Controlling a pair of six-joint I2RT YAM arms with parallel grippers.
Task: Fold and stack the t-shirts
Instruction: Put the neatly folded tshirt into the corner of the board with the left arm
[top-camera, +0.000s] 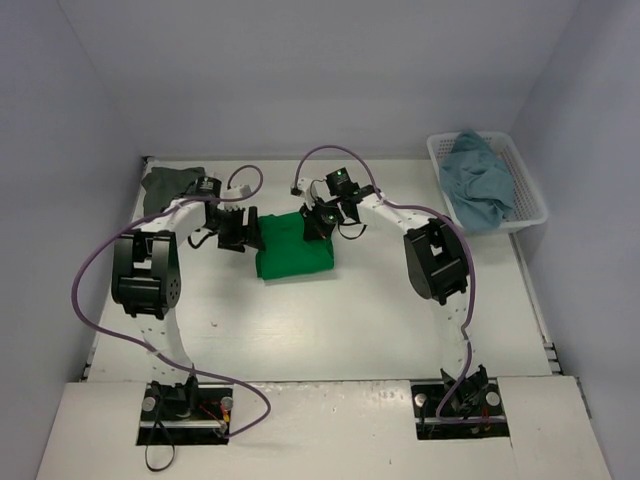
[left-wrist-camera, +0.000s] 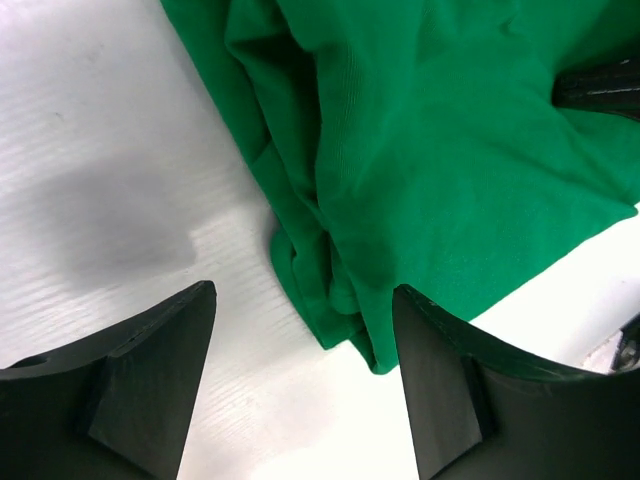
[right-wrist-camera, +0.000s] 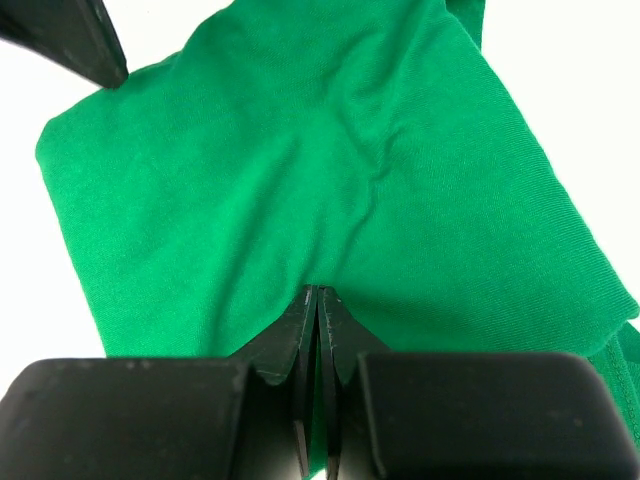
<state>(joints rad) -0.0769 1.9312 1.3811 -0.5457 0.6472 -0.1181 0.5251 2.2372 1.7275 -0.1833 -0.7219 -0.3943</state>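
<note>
From above, both grippers crowd over the bright green t-shirt (top-camera: 295, 260). They cover parts of it, but most of it shows, a folded block lying mid-table. The dark olive-grey t-shirt (top-camera: 168, 183) lies folded flat in the far left corner, partly behind the left arm. The light blue t-shirt (top-camera: 478, 178) is heaped in the white slatted basket (top-camera: 530, 195) at the far right edge. It rises above the rim and hides the basket's floor.

Close up, the left gripper (left-wrist-camera: 302, 298) stands wide open and holds nothing. It hangs over the green shirt's edge on the left arm's side, where the folded layers bunch in loose ridges, and the frame cuts off the lower parts of both its fingers. The right gripper (right-wrist-camera: 317, 293) is closed tight, its tips set on the smooth top layer of the green cloth with a crease running away from them. Whether any fabric is nipped between them I can't tell.

The table (top-camera: 300, 330) is white, matte and faintly grained, with a soft shadow beside the shirt. Plain pale grey-lavender walls (top-camera: 300, 80) enclose it on three sides.
</note>
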